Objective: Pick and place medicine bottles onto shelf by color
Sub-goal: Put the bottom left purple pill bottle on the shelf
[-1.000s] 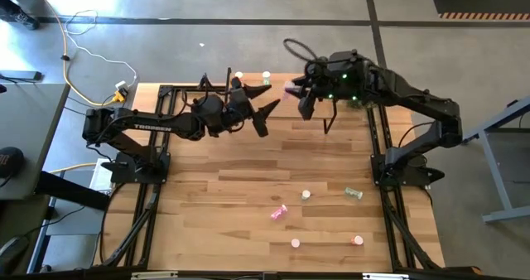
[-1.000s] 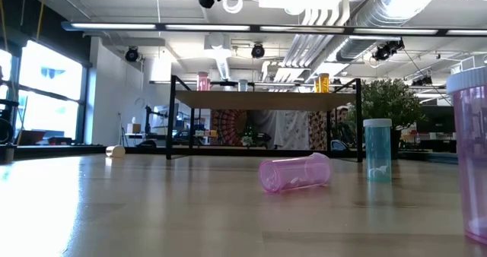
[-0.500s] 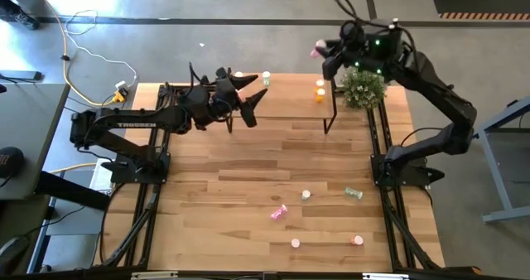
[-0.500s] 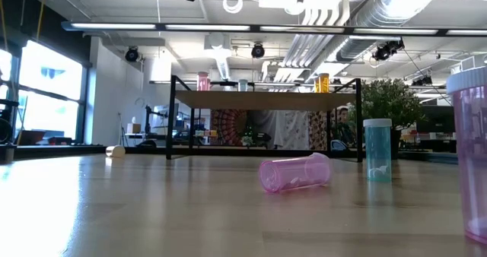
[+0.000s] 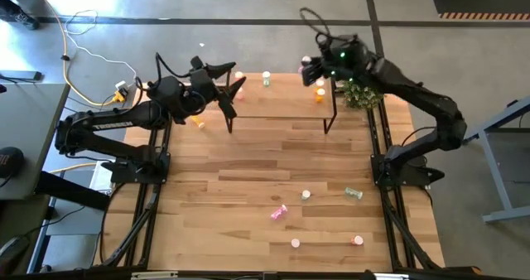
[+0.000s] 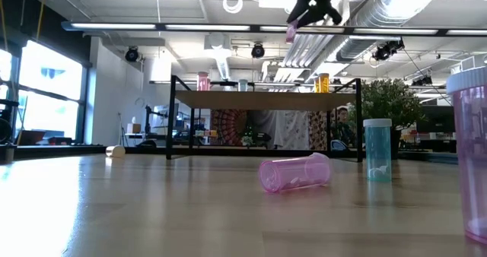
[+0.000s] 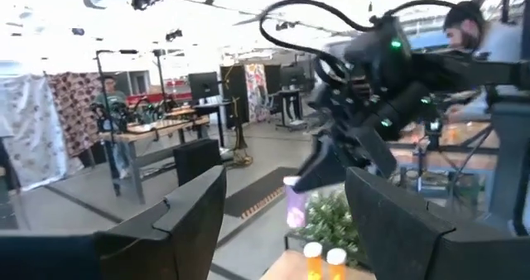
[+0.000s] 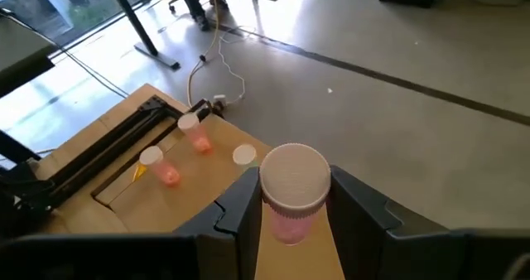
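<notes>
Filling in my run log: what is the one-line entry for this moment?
right gripper: shut on pink bottle, raised above shelf | left gripper: open, empty, beside shelf

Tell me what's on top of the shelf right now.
On the shelf: two orange bottles near the plant end, a green-blue one mid-back, two pink ones by the left end effector, which hides that end. The right end effector holds a pink bottle.

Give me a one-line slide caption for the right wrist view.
Right end effector grips a pink medicine bottle by its white cap, above the shelf where three bottles already stand.
</notes>
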